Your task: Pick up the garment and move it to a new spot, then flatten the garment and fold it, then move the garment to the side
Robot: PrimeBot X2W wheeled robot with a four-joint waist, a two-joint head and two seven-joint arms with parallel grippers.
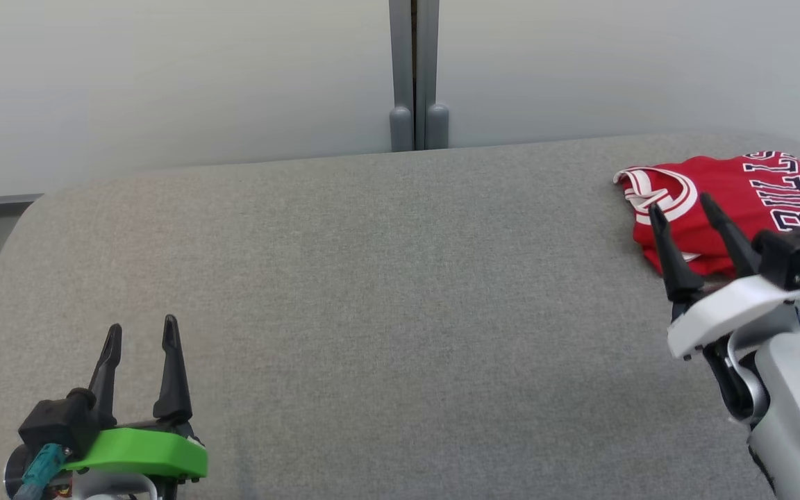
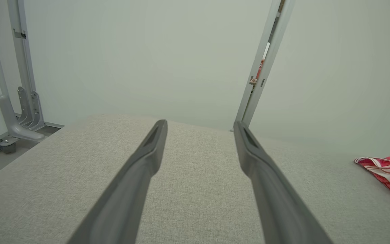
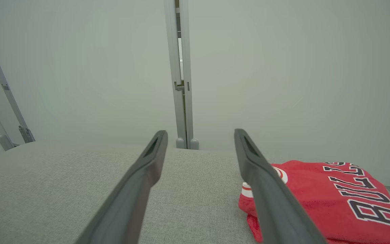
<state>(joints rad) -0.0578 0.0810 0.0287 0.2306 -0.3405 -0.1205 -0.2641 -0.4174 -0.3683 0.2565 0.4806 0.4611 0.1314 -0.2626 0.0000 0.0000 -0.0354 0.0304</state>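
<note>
left gripper [image 1: 142,323]: hovering near, fingers spread, empty | right gripper [image 1: 679,202]: spread, empty, hovering at garment's near edge | garment [image 1: 733,184]: lying folded at table [image 1: 372,292] far-right; probably light, limp, slumping; pinching all layers at folded edge looking best

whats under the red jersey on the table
The red jersey lies folded on the grey fabric table, which shows right beside it. Nothing sticks out from beneath. Its lower layers and the patch of table directly under it are covered, so they cannot be checked.
</note>
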